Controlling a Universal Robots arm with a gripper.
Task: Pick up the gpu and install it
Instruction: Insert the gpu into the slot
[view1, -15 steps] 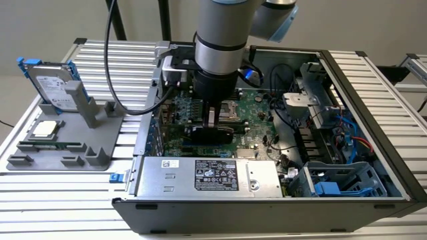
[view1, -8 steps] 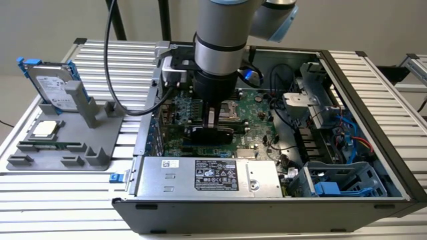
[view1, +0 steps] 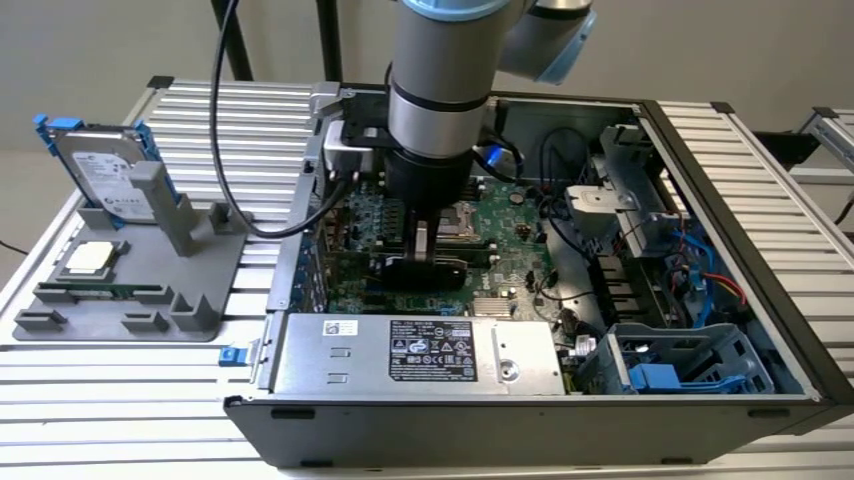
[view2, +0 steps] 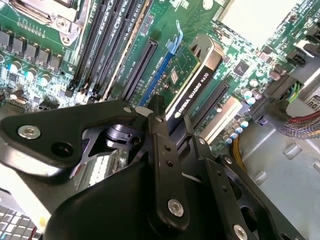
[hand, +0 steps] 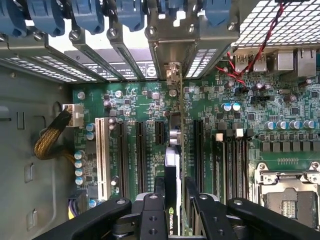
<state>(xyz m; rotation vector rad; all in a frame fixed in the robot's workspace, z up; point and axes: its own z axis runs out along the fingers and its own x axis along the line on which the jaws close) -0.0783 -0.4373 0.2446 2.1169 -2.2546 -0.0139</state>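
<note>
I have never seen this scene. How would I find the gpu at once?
Look inside the open computer case, at the green motherboard on its floor. The arm's gripper reaches down there, jaws shut on the gpu, a thin card standing on edge among the long black slots. Unlike them, it has a black cooler face and one green board face.

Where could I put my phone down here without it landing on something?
The ribbed table is bare in front of the grey holder, and along its right edge beside the case. Inside the case it is crowded: cables, drive cage, and the fingers clamping the gpu.
</note>
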